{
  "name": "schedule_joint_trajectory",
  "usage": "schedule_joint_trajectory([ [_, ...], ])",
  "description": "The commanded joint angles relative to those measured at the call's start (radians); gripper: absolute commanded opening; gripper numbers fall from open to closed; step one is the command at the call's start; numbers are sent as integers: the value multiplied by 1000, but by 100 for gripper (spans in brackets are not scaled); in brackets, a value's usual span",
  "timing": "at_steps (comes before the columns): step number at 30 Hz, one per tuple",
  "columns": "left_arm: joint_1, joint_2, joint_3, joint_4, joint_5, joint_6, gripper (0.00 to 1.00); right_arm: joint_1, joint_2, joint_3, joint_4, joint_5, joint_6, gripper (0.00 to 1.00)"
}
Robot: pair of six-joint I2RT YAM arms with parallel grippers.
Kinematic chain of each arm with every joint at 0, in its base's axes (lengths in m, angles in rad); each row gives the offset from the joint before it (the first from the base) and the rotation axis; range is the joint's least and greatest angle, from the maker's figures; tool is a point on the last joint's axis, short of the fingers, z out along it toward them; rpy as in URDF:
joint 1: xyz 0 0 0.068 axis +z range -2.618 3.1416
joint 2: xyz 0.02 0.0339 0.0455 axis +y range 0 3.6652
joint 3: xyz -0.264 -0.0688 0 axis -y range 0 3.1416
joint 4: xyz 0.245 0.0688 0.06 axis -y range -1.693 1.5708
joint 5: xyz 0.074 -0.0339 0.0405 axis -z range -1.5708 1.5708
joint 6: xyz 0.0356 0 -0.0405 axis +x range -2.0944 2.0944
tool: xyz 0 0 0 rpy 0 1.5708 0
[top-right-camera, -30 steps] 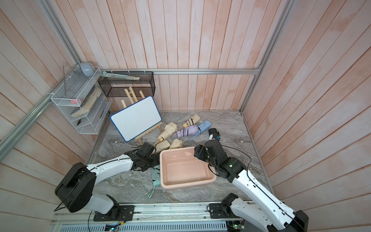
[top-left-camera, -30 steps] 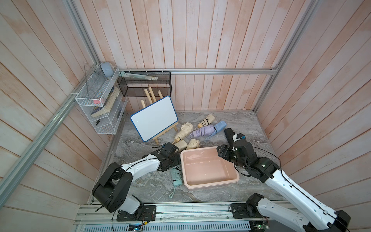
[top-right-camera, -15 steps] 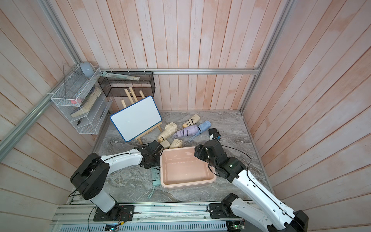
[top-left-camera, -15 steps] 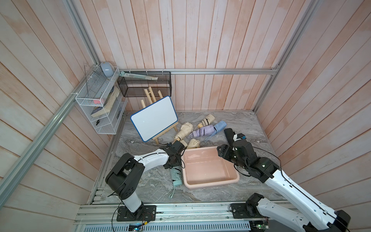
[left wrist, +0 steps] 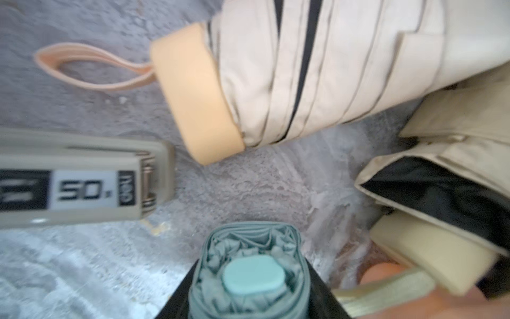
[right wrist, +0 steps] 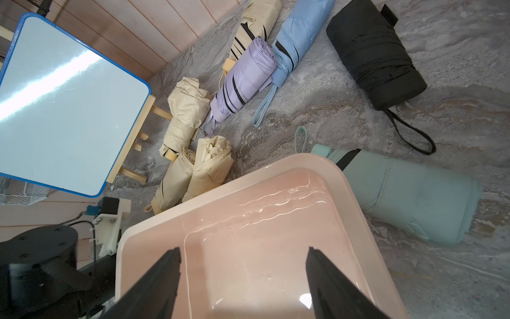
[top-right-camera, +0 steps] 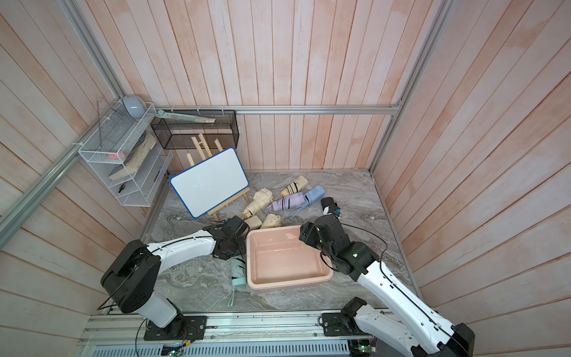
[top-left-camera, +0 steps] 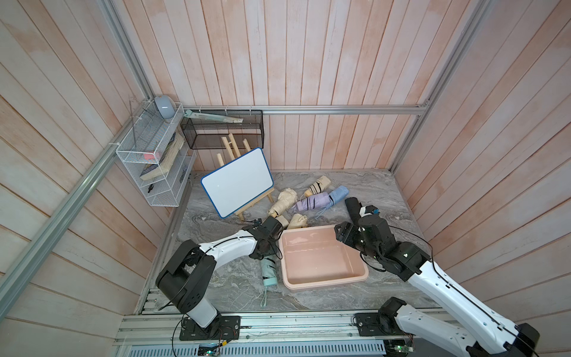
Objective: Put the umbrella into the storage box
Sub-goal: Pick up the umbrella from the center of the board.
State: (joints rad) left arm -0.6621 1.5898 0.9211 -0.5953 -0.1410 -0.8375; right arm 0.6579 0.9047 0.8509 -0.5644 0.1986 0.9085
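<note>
Now the mint umbrella beside the box is clamped in the left jaws; right jaws are spread. It should be lifted above the rim.

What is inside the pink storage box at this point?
Only its bare, glossy floor: no umbrella lies in the storage box. The right gripper, jaws open, covers one far corner in both top views; what lies beneath it cannot be seen there.
</note>
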Motion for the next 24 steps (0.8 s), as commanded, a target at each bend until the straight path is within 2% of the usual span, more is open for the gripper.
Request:
schedule_joint_trajectory([
  [1,1,-122,-25,-59,-60,-61,30,5,-20,41,-16,39,-24,77],
  [7,30,-322,-71,-118,-69,-196,24,13,-26,64,42,4,-60,76],
  [12,51,-477,-47,-159,-95,-308,22,67,3,93,152,-29,-108,75],
  [19,107,-604,27,-192,-89,-490,20,283,130,157,321,-76,-242,75],
  [24,122,-649,56,-215,-90,-617,20,433,184,116,467,-64,-273,77],
])
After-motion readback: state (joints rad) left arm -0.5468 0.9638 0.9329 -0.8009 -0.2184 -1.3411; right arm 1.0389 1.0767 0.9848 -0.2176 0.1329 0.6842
